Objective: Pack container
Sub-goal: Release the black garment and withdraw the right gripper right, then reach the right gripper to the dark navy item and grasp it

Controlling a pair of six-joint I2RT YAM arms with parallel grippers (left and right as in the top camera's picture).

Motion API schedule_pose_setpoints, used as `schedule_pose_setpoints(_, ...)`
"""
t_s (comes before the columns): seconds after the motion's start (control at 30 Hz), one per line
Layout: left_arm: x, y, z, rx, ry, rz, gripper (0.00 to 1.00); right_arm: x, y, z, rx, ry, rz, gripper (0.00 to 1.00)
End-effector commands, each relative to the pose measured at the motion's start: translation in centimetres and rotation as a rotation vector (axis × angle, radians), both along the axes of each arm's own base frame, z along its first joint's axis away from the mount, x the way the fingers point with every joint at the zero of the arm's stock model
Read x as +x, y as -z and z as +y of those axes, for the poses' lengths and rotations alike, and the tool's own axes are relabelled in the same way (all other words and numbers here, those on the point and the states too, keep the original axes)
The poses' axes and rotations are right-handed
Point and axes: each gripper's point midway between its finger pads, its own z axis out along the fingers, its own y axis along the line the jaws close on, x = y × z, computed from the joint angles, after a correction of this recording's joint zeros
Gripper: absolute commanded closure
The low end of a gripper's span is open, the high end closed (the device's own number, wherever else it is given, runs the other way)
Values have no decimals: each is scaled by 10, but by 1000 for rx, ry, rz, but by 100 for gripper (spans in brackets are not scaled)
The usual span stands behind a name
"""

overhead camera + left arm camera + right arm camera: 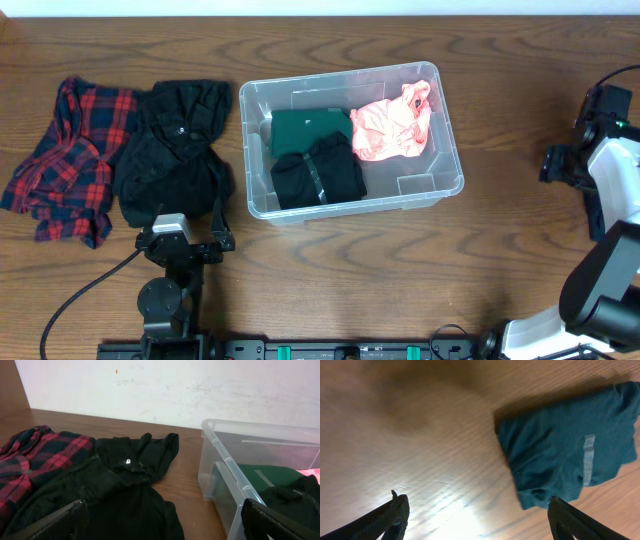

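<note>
Container [350, 207] holding folded clothes [318, 172], left fingers [50, 525] and right fingers [385, 520] spread wide, both empty

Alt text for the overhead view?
Clear plastic container mid-table holds a green top, black top and pink garment. Left of it lie a black jacket and a red plaid shirt. The left arm sits by the jacket, right arm at the right edge.
</note>
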Motion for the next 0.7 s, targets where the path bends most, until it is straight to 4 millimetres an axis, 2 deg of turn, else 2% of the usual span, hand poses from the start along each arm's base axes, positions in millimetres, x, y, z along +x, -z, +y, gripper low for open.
schedule_pose_setpoints(0.0,-1,16,0,-15,0,47,2,-18,11,-24,-50,-25,111,13)
schedule_pose_setpoints(0.17,-1,16,0,-15,0,47,2,-41,25,-47,-16,65,148,14)
schedule_pose_setpoints(0.33,-1,16,0,-15,0,47,2,-57,30,-62,18,139,143,16)
schedule_pose_setpoints(0.53,-1,16,0,-15,0,47,2,-62,35,-67,79,178,105,20)
schedule_pose_setpoints(0.67,-1,16,0,-15,0,47,2,-56,37,-68,111,152,67,20)
